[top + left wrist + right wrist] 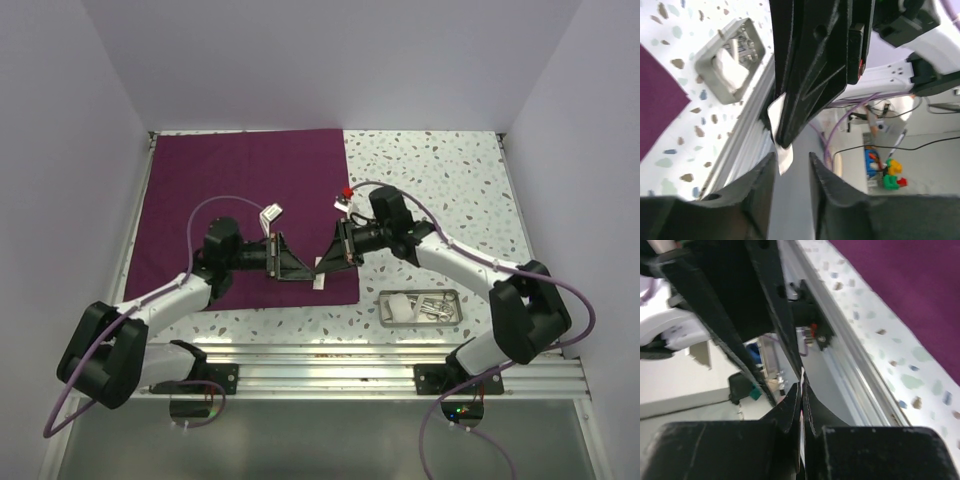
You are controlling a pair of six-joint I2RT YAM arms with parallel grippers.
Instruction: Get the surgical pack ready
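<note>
The plum-purple cloth point(245, 210) lies flat on the left half of the table. The small steel tray point(452, 296) sits at the front right, holding a white gauze pad point(400, 308) and silver instruments point(436, 307); it also shows in the left wrist view point(704, 64). My two grippers meet tip to tip over the cloth's front right corner. My right gripper point(802, 387) is shut on a thin white gauze pad point(781, 156), held edge-on. My left gripper point(791, 157) is open, its fingers either side of the pad's free end, which lies against the left finger.
An aluminium rail point(380, 360) runs along the near table edge. White walls enclose the table at the back and sides. Speckled tabletop point(440, 180) shows at the right of the cloth. Purple cables loop off both arms.
</note>
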